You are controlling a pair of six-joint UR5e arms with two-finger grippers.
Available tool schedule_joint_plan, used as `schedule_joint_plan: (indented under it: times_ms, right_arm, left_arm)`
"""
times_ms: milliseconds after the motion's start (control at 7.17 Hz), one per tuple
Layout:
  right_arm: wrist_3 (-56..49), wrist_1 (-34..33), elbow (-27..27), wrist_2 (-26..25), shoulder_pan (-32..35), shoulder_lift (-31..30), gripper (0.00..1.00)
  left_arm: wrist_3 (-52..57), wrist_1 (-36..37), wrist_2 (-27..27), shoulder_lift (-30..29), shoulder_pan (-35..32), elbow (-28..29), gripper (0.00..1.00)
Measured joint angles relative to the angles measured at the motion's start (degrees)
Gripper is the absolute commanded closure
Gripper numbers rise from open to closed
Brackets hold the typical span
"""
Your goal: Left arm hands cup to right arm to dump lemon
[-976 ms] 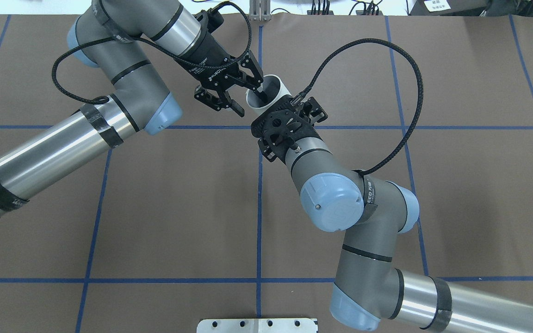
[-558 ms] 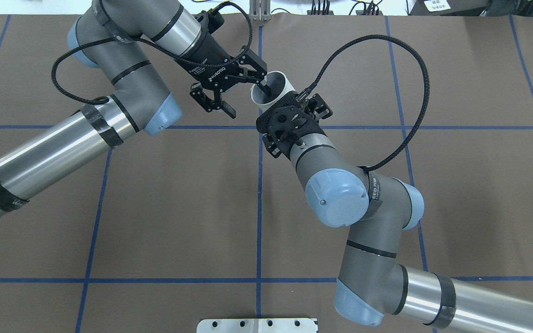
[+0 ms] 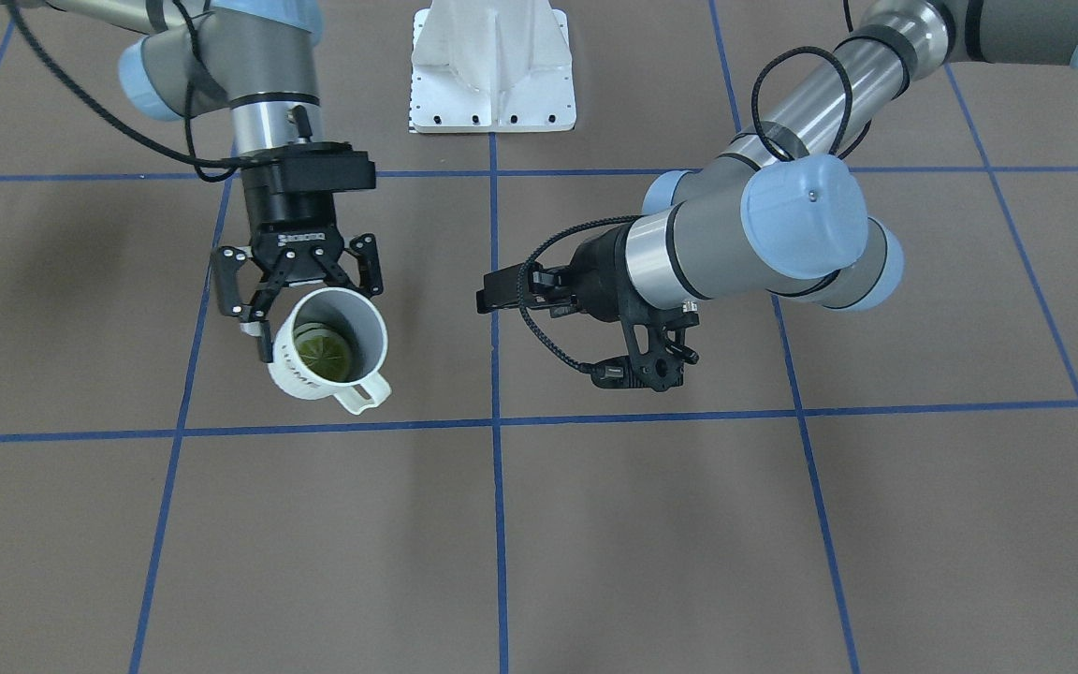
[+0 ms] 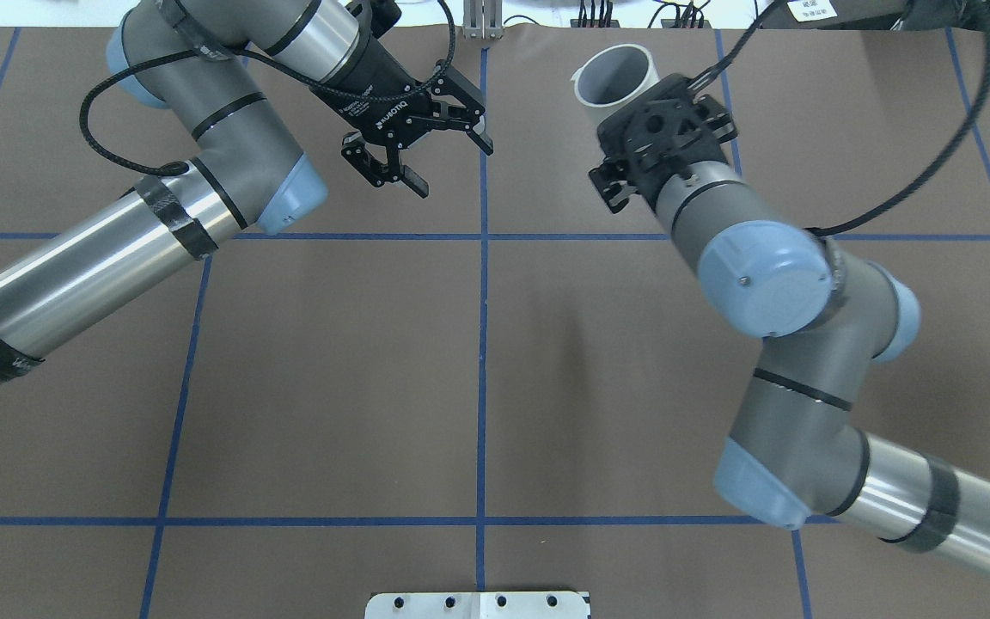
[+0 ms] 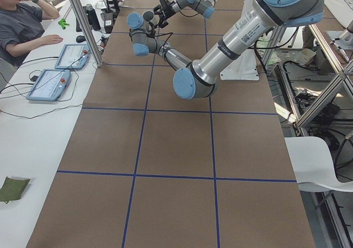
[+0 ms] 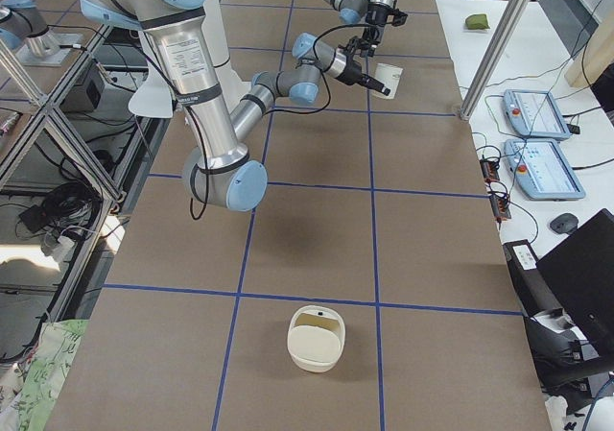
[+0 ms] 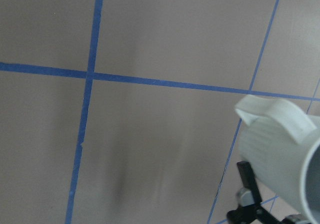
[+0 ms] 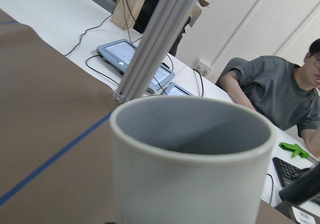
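Smooth white cup [image 3: 300, 374] in the right gripper [image 3: 310, 309]; left gripper [image 4: 448, 163] empty.
The matte cup is smooth white outside and smooth grey inside. It hangs tilted above the table [image 4: 332, 387], round mouth angled toward the operators' side, with its squarish loop handle [image 3: 363, 393] on the side away from the robot. A flat, round yellow-green lemon slice [image 3: 324, 351] lies at its bottom. The right arm's wrist points down, and its black fingers [image 3: 265, 344] are clamped on the cup's outer wall from either side. The left arm is bent at the elbow, well apart from the cup, its fingers spread wide and holding nothing. The table is matte brown, crossed by blue tape lines [image 4: 482, 344].
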Motion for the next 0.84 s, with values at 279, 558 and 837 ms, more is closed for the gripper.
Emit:
schedule_joint_plan:
  times_ms: [279,558,837]
  right_arm:
    - [10.0,1.5,7.7,2.0,3.5,-10.9,0.71]
    - [13.4,13.0,11.4,4.3,4.8,-23.9,0.71]
    - [15.6,27.7,10.0,9.9,7.8,-34.8,0.71]
  left_arm:
    - [0.0,0.7,1.5,0.3,-0.6,0.1,0.00]
    - [0.3,1.0,4.7,0.6,-2.8,0.2,0.00]
    - [6.5,3.0,14.8,1.0,-4.0,0.1,0.00]
